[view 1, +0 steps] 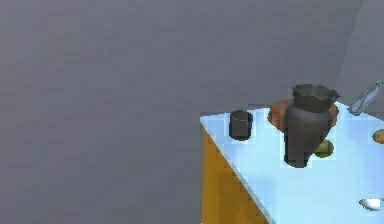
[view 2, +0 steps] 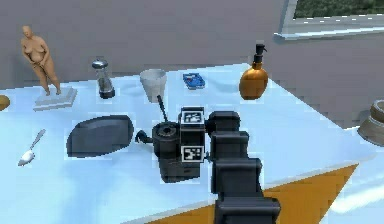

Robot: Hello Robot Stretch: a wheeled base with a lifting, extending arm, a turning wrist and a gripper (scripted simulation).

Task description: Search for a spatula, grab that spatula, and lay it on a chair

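Forward view: corner of a pale blue table (view 1: 300, 190) with a yellow side, carrying a tall dark vase (view 1: 305, 125), a small dark cup (view 1: 240, 124), an orange dish (view 1: 277, 112), a yellow-green fruit (view 1: 324, 148) and a clear bottle (view 1: 366, 97) at the right edge. None of these shaped like a spatula. No legible writing.

Arm side view: dark arm (view 2: 235, 175) reaching over a pale tabletop, gripper (view 2: 150, 137) low among the tableware, just beside a dark plate (view 2: 100, 135). Grip state impossible to tell, likewise any load, with tableware right at the far end. Nearest candidate for the spatula: a pale slim utensil (view 2: 30, 147) lying flat near the left edge, well apart from the gripper, looking more like a spoon; cannot say which. Farther back, a statue (view 2: 40, 60), an orange pump bottle (view 2: 255, 78) and a small blue item (view 2: 194, 79) with pale marks too small to read. Marker squares (view 2: 191, 118) on the wrist: black patterns, not words.

Judged as the search stage, with no step finished. Left to do: confirming the spatula, grasping it, finding a chair, laying it there.
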